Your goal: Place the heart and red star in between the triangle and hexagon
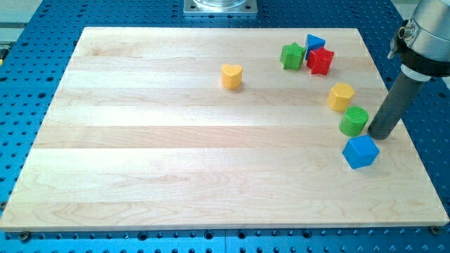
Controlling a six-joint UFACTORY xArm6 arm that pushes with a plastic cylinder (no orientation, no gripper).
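The yellow heart [231, 76] lies alone above the board's middle. The red star [320, 61] sits at the view's upper right, touching the blue triangle [314, 43] above it, with the green star-like block [292, 56] just to its left. The yellow hexagon [341, 96] lies lower right of them. A green round block [354, 121] sits below the hexagon, and a blue cube [361, 152] lies below that. My tip [379, 135] rests on the board just right of the green round block and above the blue cube.
The wooden board [140, 176] rests on a blue perforated table. A metal mount [221, 6] stands at the view's top edge. The arm's body [425, 42] hangs over the board's right edge.
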